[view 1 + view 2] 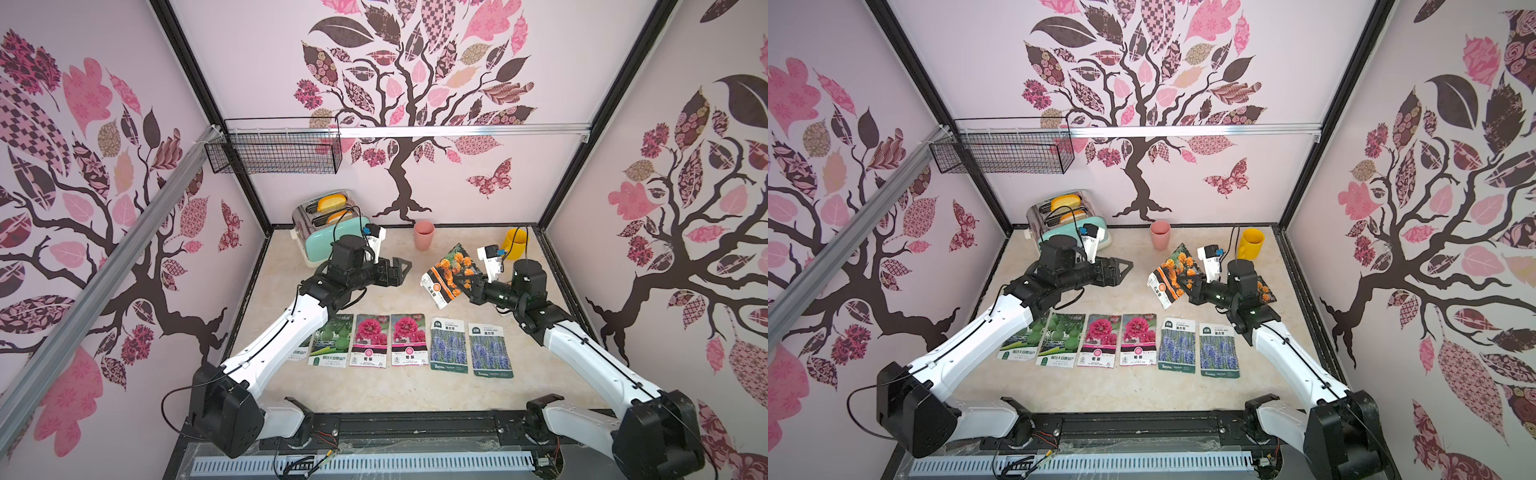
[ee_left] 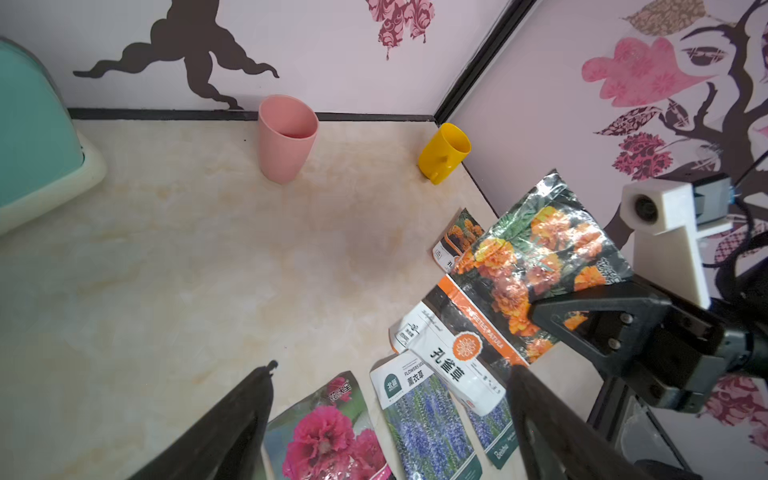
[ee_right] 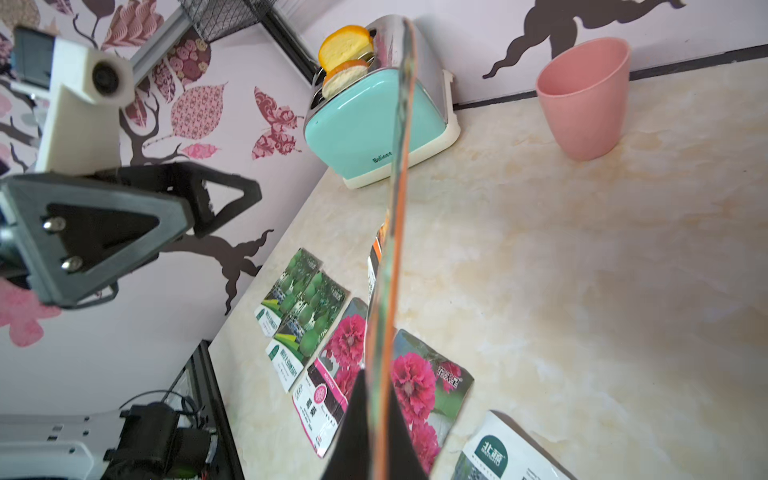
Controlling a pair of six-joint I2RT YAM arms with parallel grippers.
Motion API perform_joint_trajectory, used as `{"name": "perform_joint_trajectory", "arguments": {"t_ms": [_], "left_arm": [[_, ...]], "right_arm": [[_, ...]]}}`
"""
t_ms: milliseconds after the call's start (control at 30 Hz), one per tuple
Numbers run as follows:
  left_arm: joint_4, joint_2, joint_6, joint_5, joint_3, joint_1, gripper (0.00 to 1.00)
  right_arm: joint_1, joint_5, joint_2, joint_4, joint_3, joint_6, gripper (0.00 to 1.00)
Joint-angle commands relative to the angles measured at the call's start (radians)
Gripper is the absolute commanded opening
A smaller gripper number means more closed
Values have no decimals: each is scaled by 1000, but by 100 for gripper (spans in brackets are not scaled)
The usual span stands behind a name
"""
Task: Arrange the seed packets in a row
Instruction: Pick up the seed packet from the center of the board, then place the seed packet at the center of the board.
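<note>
Six seed packets lie side by side near the table's front: two green gourd [image 1: 1061, 338], two pink flower [image 1: 370, 340], two lavender [image 1: 490, 349]. My right gripper [image 1: 463, 284] is shut on an orange marigold packet [image 1: 451, 274], held tilted in the air above the lavender pair; the right wrist view shows the marigold packet [image 3: 399, 208] edge-on between the fingers. A second marigold packet [image 1: 1264, 291] lies on the table, mostly hidden behind the right arm. My left gripper [image 1: 401, 270] hangs open and empty, a gap away from the held packet, above mid-table.
At the back left stands a mint toaster [image 1: 328, 237] with bread in its slots. A pink cup [image 1: 424, 235] is at the back centre and a yellow mug [image 1: 515, 243] at the back right. A wire basket [image 1: 274, 145] hangs on the back wall.
</note>
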Motion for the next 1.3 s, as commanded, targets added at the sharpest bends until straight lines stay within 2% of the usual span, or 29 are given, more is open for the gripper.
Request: {"name": "perform_joint_trajectory", "arguments": {"t_ms": [0, 67, 233, 433, 600, 733, 767, 800, 833, 867, 900, 967, 1000, 1033, 1067, 1100, 1200, 1267], "left_arm": [[-44, 67, 279, 175, 16, 0, 91], [-20, 106, 352, 245, 17, 1, 91], [72, 184, 398, 354, -12, -1, 91], [230, 210, 337, 477, -66, -3, 91], [247, 251, 310, 556, -42, -16, 89], [227, 284, 312, 542, -20, -51, 86], [224, 293, 310, 530, -17, -57, 81], [211, 305, 303, 529, -5, -59, 71], [198, 313, 297, 530, 7, -62, 55], [197, 319, 279, 518, 13, -63, 35], [189, 323, 256, 489, 22, -66, 0], [185, 315, 220, 462, 27, -67, 0], [210, 301, 193, 435, 12, -72, 0], [246, 280, 160, 398, -11, -74, 0], [289, 258, 125, 365, -37, -74, 0], [329, 235, 84, 324, -65, -74, 0], [368, 181, -22, 179, -112, -69, 0], [374, 157, -94, 105, -134, -64, 0]], "right_arm": [[2, -77, -28, -131, 58, -123, 0], [2, -102, -15, -166, 84, -136, 0], [2, -152, 1, -155, 96, -121, 0], [2, -186, 27, -153, 108, -110, 0], [2, -199, 28, -147, 102, -101, 0], [1, -212, 23, -143, 104, -96, 0], [2, -216, 21, -144, 106, -92, 0], [2, -215, 20, -148, 109, -92, 0], [2, -214, 19, -152, 110, -94, 0], [2, -209, 18, -161, 113, -97, 0], [2, -196, 17, -170, 115, -100, 0], [1, -150, 15, -181, 115, -99, 0], [2, -101, 17, -193, 116, -94, 20], [1, -33, 18, -206, 118, -87, 56], [1, 28, 22, -223, 122, -83, 75], [0, 100, 27, -245, 131, -77, 98], [-11, 337, 53, -311, 150, -41, 100], [-37, 441, 79, -342, 156, 0, 100]]}}
